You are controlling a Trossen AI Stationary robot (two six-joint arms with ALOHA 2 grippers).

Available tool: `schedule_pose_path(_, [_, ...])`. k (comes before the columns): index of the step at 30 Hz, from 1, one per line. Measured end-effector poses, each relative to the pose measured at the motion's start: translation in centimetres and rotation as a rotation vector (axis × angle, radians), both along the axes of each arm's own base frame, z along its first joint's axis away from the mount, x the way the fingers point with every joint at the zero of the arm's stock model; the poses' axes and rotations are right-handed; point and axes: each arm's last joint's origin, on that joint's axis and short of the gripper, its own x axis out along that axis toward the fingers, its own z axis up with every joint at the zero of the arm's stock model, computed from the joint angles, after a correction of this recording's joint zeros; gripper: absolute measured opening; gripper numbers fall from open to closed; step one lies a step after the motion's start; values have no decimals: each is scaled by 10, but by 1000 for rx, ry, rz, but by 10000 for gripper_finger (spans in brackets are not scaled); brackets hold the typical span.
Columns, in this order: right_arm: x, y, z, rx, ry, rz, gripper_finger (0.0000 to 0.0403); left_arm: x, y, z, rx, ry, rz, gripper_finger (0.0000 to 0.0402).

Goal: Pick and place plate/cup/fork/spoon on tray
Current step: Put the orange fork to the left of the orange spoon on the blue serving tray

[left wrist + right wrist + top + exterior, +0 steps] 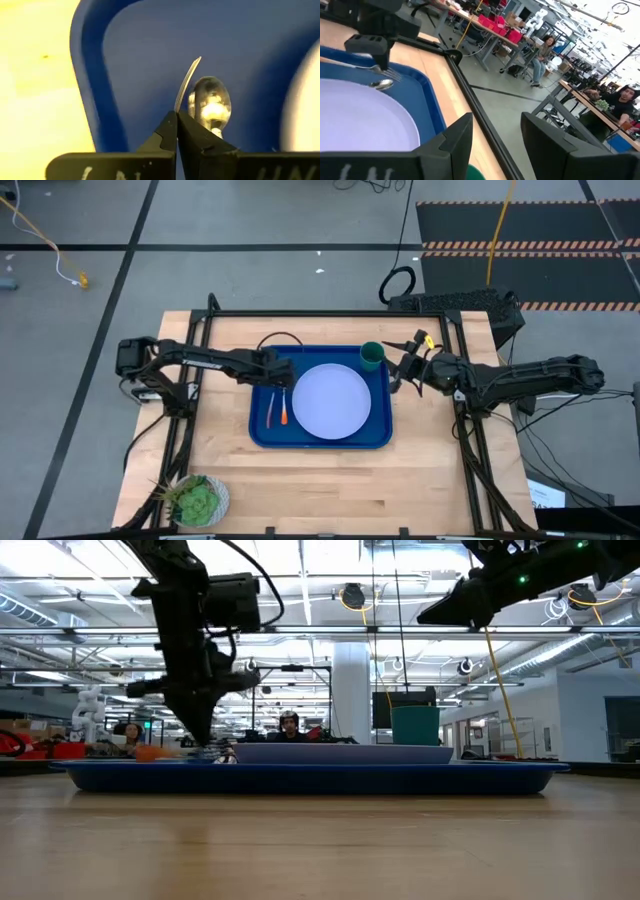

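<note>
We see the left end effector (281, 376) low over the tray's (262, 436) left side, clenched on the fork (187, 82), whose tines stick out past its fingertips just beside the spoon (210, 102). The plate (331, 401) lies in the tray's middle, with the cup (372, 357) at its far right corner. Our right end effector (398, 367) hovers released, just beside the cup.

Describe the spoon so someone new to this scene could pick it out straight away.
Find the blue tray in the middle of the wooden table. Beside the pale plate, on the side toward the left gripper, lie two orange-handled utensils. The spoon has a shiny oval bowl; the fork next to it ends in thin tines.
</note>
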Motion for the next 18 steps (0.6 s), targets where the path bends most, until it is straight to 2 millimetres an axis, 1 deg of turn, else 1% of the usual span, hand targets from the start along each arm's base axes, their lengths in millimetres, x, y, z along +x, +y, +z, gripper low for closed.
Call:
schedule_pose_path(4, [0,0,-1,0,9,0,160,0,-1,5,-1,-32,-6,2])
schedule_pose_path(6, [0,0,-1,0,10,0,160,4,-2,8,5,-82,-11,2])
schedule_pose_path(11, [0,0,-1,0,10,0,160,10,-7,8,-1,-122,-54,1])
schedule_pose_path(15, [0,0,-1,0,11,0,160,13,-9,10,40,-148,-72,1])
schedule_pose_path(18, [0,0,-2,4,16,-1,160,11,-10,15,57,-157,-79,1])
